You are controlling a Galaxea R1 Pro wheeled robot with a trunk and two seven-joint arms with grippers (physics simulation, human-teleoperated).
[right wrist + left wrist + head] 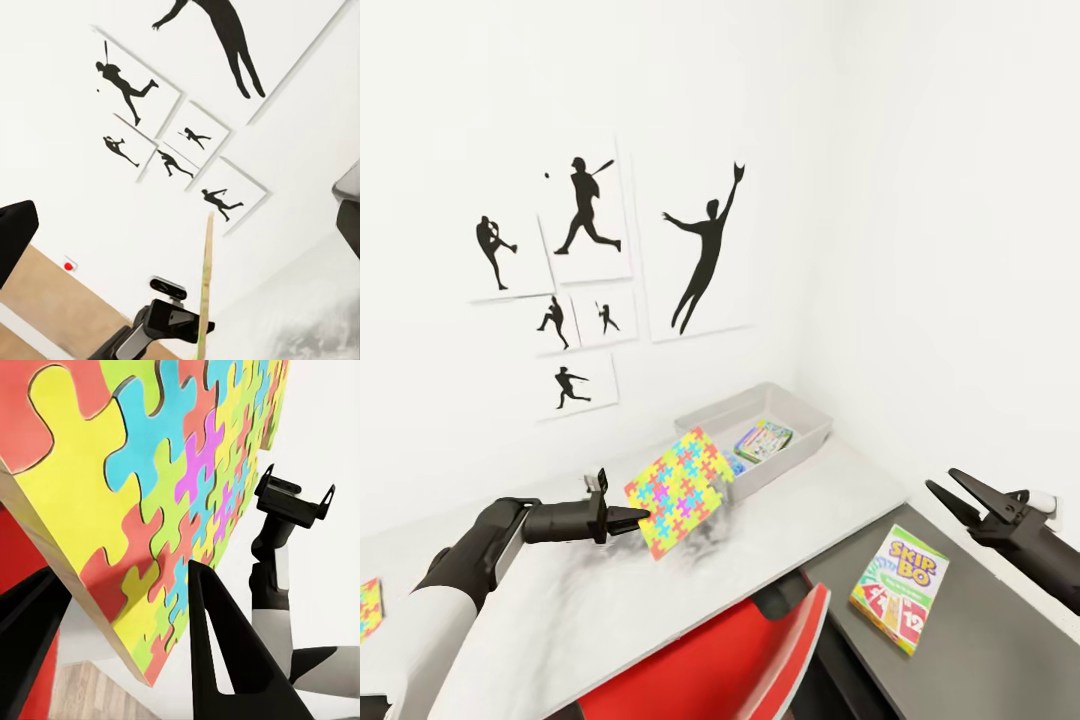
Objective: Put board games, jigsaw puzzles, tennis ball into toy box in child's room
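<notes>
Multicoloured flat square jigsaw puzzle (pixel 680 492) pinched in left end effector (pixel 628 518); right end effector (pixel 958 490) spread, empty.

Bright, even, softly shadowed render; sharp focus, wide-angle stretching at edges.

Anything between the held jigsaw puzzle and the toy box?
Nothing in the head view: the jigsaw puzzle, pinched by the left end effector, hangs just short of the toy box; its far corner overlaps the near rim.
</notes>
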